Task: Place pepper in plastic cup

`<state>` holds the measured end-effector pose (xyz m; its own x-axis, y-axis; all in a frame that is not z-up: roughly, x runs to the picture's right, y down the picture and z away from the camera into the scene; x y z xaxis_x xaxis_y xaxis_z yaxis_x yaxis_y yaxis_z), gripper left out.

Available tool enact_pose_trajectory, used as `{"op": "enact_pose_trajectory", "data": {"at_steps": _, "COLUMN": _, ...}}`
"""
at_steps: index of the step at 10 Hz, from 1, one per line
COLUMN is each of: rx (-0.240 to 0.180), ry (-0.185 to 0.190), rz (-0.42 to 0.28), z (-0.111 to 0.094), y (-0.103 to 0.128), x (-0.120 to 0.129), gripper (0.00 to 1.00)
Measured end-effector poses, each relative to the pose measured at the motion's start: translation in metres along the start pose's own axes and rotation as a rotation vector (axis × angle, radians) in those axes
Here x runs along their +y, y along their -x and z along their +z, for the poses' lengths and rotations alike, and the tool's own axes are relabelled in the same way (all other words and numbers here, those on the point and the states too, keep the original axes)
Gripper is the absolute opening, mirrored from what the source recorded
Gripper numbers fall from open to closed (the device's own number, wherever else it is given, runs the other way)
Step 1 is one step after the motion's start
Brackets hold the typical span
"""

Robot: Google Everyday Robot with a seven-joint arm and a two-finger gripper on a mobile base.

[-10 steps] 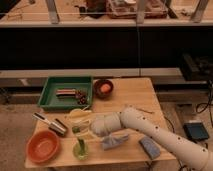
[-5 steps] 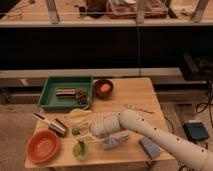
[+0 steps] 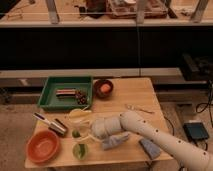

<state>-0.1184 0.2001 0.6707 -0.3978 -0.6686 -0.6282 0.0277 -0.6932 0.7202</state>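
Observation:
A pale clear plastic cup (image 3: 78,116) is on the wooden table (image 3: 135,100), left of centre. A green object that looks like the pepper (image 3: 80,150) sits near the table's front edge. A smaller green piece (image 3: 75,133) lies between it and the cup. My gripper (image 3: 86,134) is at the end of the white arm (image 3: 150,132), which reaches in from the lower right. It hovers low just right of the small green piece, between the cup and the green object. It is open and holds nothing.
A green tray (image 3: 50,97) with dark items stands at the back left, with a dark bowl (image 3: 103,88) holding an orange fruit beside it. An orange bowl (image 3: 43,146) and a metal can (image 3: 55,125) are at the front left. Grey-blue objects (image 3: 149,148) lie under the arm. A utensil (image 3: 139,108) lies to the right.
My gripper has opened wide. A long green item has moved down, toward the table front. The cup and the other objects have not visibly moved.

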Motion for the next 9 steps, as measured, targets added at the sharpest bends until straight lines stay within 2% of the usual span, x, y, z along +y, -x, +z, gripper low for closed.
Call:
{"op": "enact_pose_trajectory", "data": {"at_steps": 3, "rx": -0.010, "ry": 0.003, "rz": -0.005, "z": -0.002, "y": -0.006, "x": -0.001, "gripper": 0.80}}
{"op": "enact_pose_trajectory", "data": {"at_steps": 5, "rx": -0.066, "ry": 0.028, "rz": 0.073, "z": -0.007, "y": -0.003, "x": 0.006, "gripper": 0.80}}
{"op": "enact_pose_trajectory", "data": {"at_steps": 6, "rx": -0.094, "ry": 0.048, "rz": 0.164, "z": -0.011, "y": 0.000, "x": 0.012, "gripper": 0.80}}
{"op": "enact_pose_trajectory", "data": {"at_steps": 7, "rx": -0.099, "ry": 0.092, "rz": 0.306, "z": -0.024, "y": 0.010, "x": 0.019, "gripper": 0.80}}
{"op": "enact_pose_trajectory", "data": {"at_steps": 9, "rx": -0.080, "ry": 0.182, "rz": 0.528, "z": -0.052, "y": 0.028, "x": 0.028, "gripper": 0.80}}
